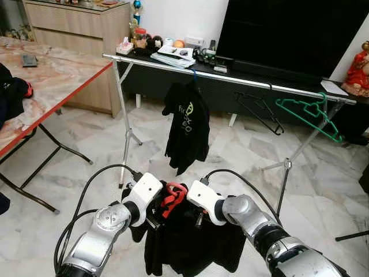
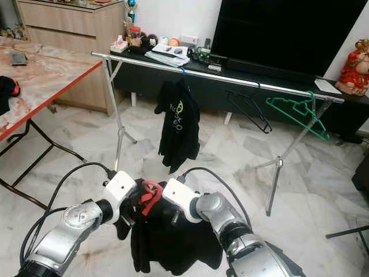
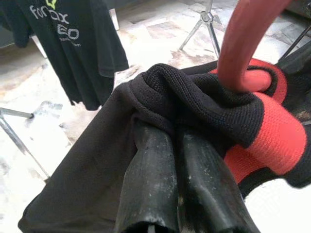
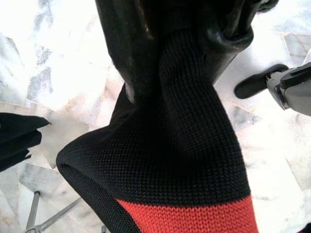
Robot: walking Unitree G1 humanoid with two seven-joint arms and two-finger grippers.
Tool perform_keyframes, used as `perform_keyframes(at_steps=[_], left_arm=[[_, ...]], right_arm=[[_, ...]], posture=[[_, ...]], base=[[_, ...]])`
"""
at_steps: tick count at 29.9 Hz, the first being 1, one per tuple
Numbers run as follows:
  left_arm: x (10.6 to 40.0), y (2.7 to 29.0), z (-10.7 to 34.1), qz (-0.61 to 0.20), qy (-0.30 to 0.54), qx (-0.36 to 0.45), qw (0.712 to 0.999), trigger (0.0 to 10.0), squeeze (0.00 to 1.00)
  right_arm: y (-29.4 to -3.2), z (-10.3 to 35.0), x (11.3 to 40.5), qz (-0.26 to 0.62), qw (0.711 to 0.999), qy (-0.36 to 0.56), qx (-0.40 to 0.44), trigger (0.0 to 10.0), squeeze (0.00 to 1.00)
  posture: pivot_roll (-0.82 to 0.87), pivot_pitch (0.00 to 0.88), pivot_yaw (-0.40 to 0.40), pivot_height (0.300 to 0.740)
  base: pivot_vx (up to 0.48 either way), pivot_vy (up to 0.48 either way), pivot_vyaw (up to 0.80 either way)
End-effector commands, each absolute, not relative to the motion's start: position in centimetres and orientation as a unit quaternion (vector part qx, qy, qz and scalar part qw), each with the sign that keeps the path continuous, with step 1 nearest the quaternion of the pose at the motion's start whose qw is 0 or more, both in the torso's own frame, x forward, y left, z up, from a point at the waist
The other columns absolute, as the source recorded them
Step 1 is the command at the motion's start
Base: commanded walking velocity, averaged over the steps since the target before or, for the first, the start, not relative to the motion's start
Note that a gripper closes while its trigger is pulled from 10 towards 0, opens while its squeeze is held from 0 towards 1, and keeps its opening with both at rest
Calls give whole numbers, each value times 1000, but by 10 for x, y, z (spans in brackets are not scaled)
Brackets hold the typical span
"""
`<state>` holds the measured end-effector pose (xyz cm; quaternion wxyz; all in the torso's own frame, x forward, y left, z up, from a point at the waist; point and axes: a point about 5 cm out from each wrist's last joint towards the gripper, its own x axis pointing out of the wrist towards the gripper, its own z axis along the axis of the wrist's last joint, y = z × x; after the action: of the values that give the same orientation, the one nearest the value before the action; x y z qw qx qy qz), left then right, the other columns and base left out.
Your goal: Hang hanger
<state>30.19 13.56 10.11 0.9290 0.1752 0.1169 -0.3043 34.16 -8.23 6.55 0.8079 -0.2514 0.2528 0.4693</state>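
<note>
**A:** What do you have closest to you?

**B:** Your two grippers, low and in front of your chest. The left gripper [image 1: 154,222] has its fingers [image 3: 160,189] pressed together on the collar of a black garment [image 1: 190,242] with a red band. The right gripper [image 1: 199,218] pinches the same knit fabric on the other side; its fingers [image 4: 141,43] are closed on it too. The red hanger [image 1: 173,196] sits between them, its hook rising out of the bunched collar, and the garment droops below both grippers.

**A:** And under you?

**B:** A pale marble-patterned tile floor [image 1: 323,190], glossy, running back to the wall.

**A:** What is on your left?

**B:** A folding table [image 1: 52,81] with a marbled pink top, a red edge and black legs. Some dark cloth lies on its near edge.

**A:** Further out?

**B:** A silver clothes rail [image 1: 230,78] crosses the room on tripod legs. A black T-shirt [image 1: 187,124] with a printed logo hangs from it near the middle. To your right of that hang an empty black hanger [image 1: 259,109] and then an empty green hanger [image 1: 308,115], well apart from the shirt.

**A:** Behind the rail?

**B:** A low black console [image 1: 173,60] cluttered with small items, a large dark television [image 1: 288,32], a wooden drawer cabinet [image 1: 75,26] at the far left, and a red figurine [image 1: 358,72] at the far right.
</note>
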Motion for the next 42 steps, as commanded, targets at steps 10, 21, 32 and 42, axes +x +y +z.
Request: perform_keyframes(at_steps=[10,21,32,42], left_arm=[[301,147,85,-276,149,182,932,10000,0],[284,116,98,-412,120,150,891,10000,0],[269,97,90,-479,141,153,853,10000,0],[264,95,86,-503,166,182,828,10000,1000]], right_arm=[[-104,101,364,435,851,201,-215,0,0],[-95,91,360,426,851,211,-225,0,0],[-76,96,361,431,858,193,-202,0,0],[-72,106,364,437,868,163,-172,0,0]], posture=[[167,0,-133,740],[173,0,-134,740],[181,0,-139,740],[178,0,-139,740]], base=[[0,0,0],[0,0,0],[0,0,0],[0,0,0]])
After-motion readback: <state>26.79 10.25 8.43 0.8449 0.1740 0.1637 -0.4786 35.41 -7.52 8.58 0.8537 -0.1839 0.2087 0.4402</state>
